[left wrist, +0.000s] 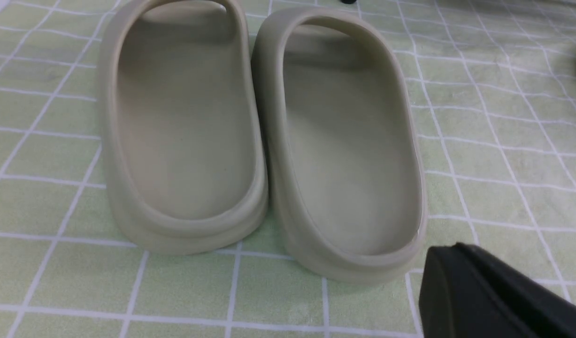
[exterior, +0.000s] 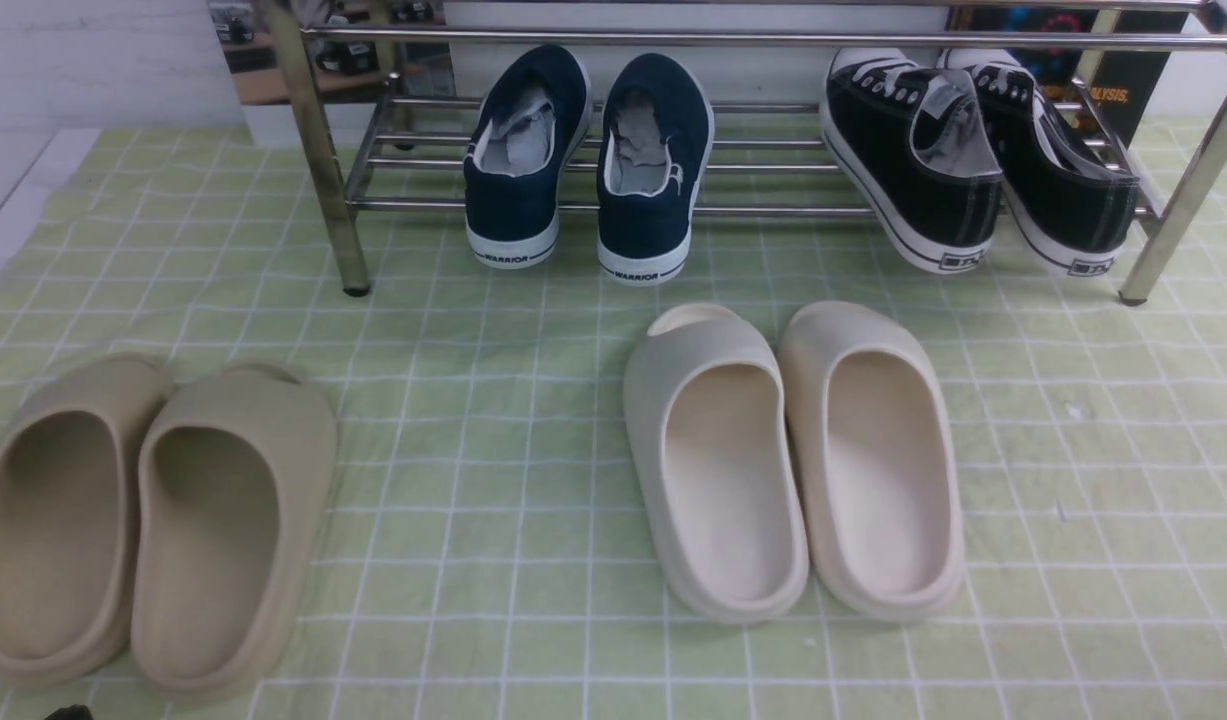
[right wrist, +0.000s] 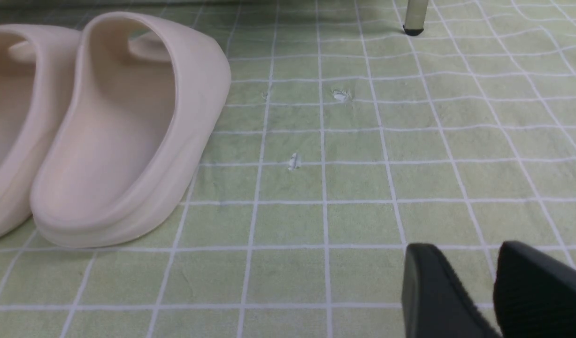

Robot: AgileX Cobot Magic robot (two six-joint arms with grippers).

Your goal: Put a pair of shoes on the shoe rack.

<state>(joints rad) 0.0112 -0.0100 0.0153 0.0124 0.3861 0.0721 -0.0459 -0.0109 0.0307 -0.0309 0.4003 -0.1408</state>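
Both navy shoes (exterior: 585, 160) sit heels-out on the chrome shoe rack (exterior: 773, 40), beside black sneakers (exterior: 973, 160) (also racked). Left fingers (left wrist: 494, 291) closed, empty, near beige slides (left wrist: 259, 136); right fingers (right wrist: 485, 291) spread apart, empty.

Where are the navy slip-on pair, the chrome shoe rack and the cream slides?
navy slip-on pair (exterior: 518, 200), front view, heel of the left shoe.
chrome shoe rack (exterior: 318, 150), front view, left upright leg.
cream slides (exterior: 718, 480), front view, left slide's footbed.

Evenly lit from above, soft shadows only; glare on the chrome shoe rack (exterior: 593, 205); wrist views slightly soft, perhaps motion-blurred.
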